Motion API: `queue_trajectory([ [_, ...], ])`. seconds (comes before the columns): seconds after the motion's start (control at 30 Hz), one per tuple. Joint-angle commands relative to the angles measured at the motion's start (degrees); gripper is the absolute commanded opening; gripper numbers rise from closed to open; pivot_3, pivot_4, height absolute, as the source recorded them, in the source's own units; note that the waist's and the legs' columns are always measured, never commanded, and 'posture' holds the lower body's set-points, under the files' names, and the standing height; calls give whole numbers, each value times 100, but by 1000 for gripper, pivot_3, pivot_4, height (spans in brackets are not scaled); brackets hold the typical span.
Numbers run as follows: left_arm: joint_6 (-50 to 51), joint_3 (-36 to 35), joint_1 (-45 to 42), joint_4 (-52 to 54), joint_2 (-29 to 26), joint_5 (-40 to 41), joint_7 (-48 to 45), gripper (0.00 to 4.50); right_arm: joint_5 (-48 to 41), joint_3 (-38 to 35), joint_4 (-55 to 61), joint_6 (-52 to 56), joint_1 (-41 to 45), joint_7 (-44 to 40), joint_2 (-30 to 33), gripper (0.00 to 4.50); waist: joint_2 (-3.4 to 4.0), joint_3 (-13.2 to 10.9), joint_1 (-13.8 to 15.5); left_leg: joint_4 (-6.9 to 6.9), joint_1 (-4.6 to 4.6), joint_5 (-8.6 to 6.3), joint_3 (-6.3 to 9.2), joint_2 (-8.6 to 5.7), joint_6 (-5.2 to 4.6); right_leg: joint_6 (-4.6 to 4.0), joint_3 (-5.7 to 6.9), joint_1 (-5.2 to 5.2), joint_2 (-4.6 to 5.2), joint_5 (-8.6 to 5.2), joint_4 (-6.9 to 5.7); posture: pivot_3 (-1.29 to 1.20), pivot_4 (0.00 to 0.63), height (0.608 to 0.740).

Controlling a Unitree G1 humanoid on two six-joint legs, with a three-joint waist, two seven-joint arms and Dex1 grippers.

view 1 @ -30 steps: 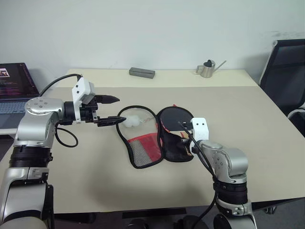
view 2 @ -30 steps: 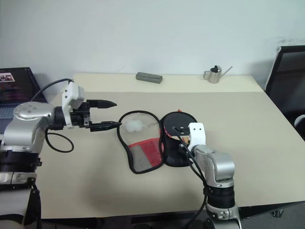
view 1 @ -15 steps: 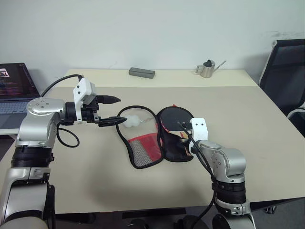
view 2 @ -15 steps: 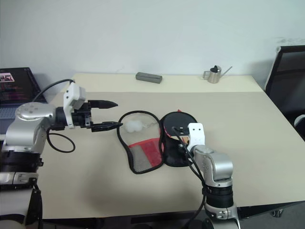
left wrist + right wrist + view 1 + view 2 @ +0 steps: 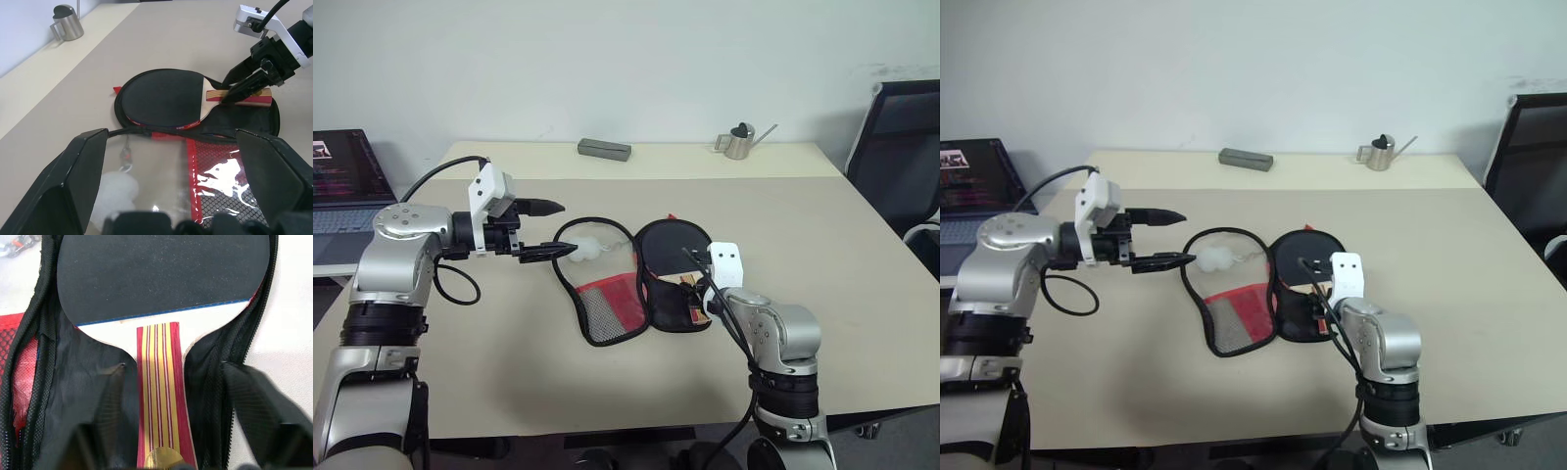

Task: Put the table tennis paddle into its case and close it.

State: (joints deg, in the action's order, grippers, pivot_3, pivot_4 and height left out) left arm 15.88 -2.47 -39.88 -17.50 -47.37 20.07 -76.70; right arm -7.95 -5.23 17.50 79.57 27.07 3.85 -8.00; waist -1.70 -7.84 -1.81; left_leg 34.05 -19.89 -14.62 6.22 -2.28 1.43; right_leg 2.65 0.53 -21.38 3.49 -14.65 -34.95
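No words or numbers can be read anywhere. The paddle [image 5: 164,98] has tiny white marks on its red edge, too small to read. The laptop [image 5: 347,181] by the worktop [image 5: 822,225] shows lines of small writing on its dark screen, too small to read as well. The case [image 5: 607,294] shows no logo that can be made out.
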Motion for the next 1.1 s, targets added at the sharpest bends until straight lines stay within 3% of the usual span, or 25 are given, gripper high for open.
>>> queue_trajectory([
  [0.03,-8,-62,-12,245,-10,64,0,4500,-235,-145,670,203,111,-91,-302,3383,1,0,0,0,0,0,0,0,0,0,0,-1,0,0,0,0,150,740],
  [0.13,59,-48,9,321,9,118,-52,4500,-589,-205,1191,174,253,-437,-257,3383,0,0,0,0,0,0,0,0,0,1,-1,-1,0,0,1,0,150,740],
  [0.23,200,-20,114,588,29,228,-149,4500,-954,-293,1514,42,400,-1005,361,3383,2,-1,-2,0,0,0,0,1,0,2,0,0,-1,-1,1,0,150,740],
  [0.47,552,89,428,1319,204,465,-162,4500,-1701,-453,1370,-652,-326,-2789,2560,3383,-4,1,25,0,-4,-1,-3,-3,-1,3,6,11,8,-2,13,0,150,740],
  [0.57,610,178,557,1541,266,493,-171,4500,-1829,-481,1033,-1076,-751,-3405,3300,2786,-6,-1,11,0,-3,-1,-7,3,-1,2,4,19,17,-2,12,0,150,740],
  [0.83,660,297,618,1672,320,533,-159,4500,-1835,310,1036,-2211,-1407,-4490,4502,20,-23,-13,8,0,0,-1,-11,9,-1,6,9,27,17,-1,8,0,150,740],
  [1.1,750,513,663,1804,226,579,-467,4500,-1362,1253,596,-3057,-1305,-4581,4612,20,-35,-21,23,1,-1,-1,-9,6,0,7,10,19,22,-1,15,0,150,740],
])
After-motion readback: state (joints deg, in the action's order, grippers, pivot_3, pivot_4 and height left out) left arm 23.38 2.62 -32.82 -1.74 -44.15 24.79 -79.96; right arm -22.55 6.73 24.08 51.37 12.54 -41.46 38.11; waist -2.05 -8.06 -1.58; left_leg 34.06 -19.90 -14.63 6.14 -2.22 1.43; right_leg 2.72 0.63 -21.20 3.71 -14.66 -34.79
